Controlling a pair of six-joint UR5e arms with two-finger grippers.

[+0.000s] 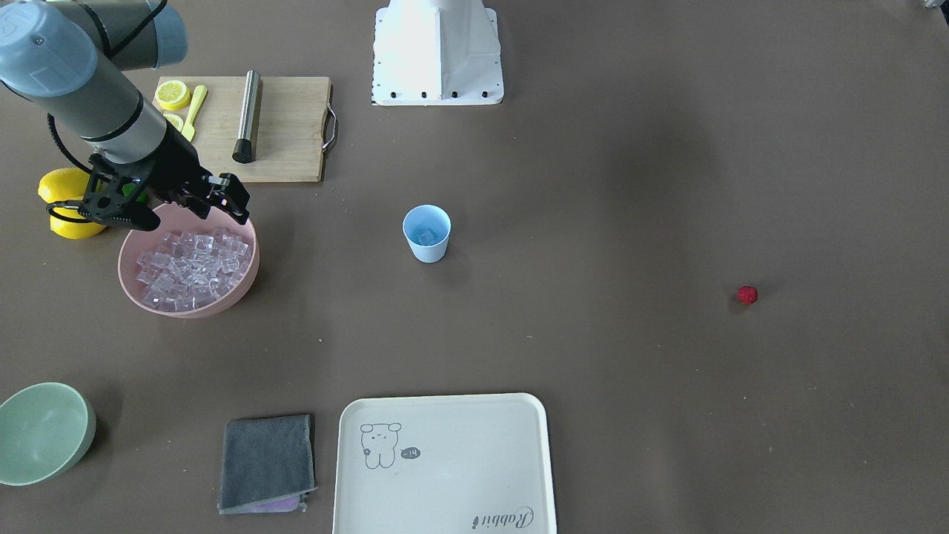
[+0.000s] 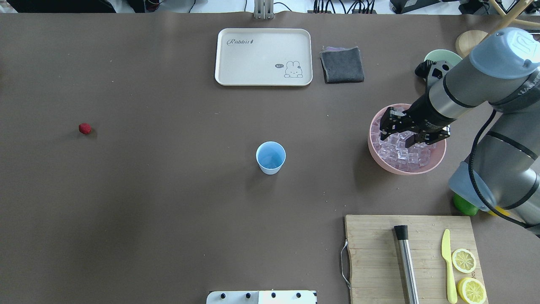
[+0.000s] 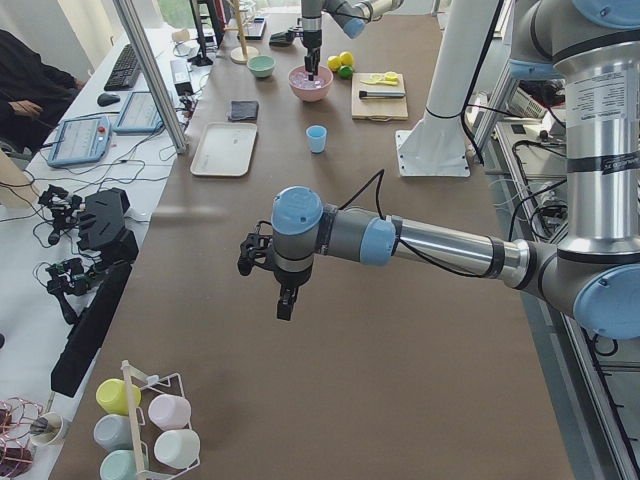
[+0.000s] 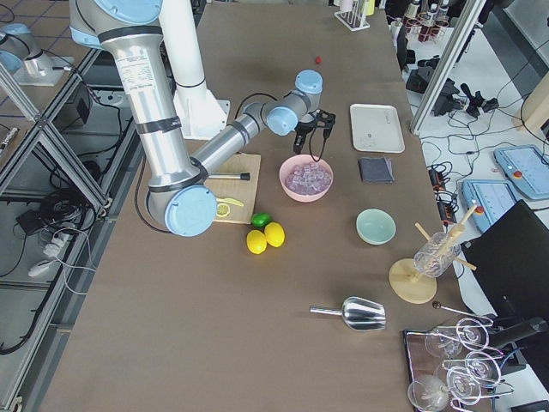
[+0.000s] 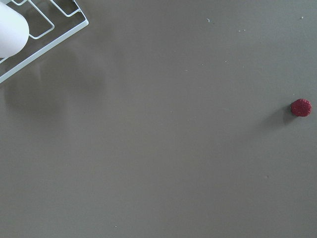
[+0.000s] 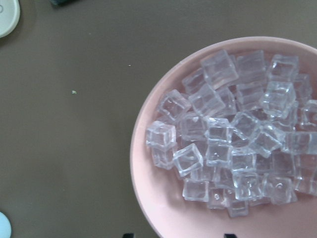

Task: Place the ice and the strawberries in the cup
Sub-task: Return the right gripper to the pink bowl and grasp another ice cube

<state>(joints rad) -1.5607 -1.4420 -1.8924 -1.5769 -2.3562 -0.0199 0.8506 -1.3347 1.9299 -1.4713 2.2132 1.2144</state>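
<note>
Overhead exterior: right tool (image 2: pixel 393 139), jaws apart, angles down over ice (image 2: pixel 415 158).

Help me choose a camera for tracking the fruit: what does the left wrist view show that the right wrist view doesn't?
Only the left wrist view shows the strawberry, lying alone on the table, plus a white wire rack in the top-left corner. Only the right wrist view shows the pink bowl heaped with ice. Both share the bare brown table.
</note>
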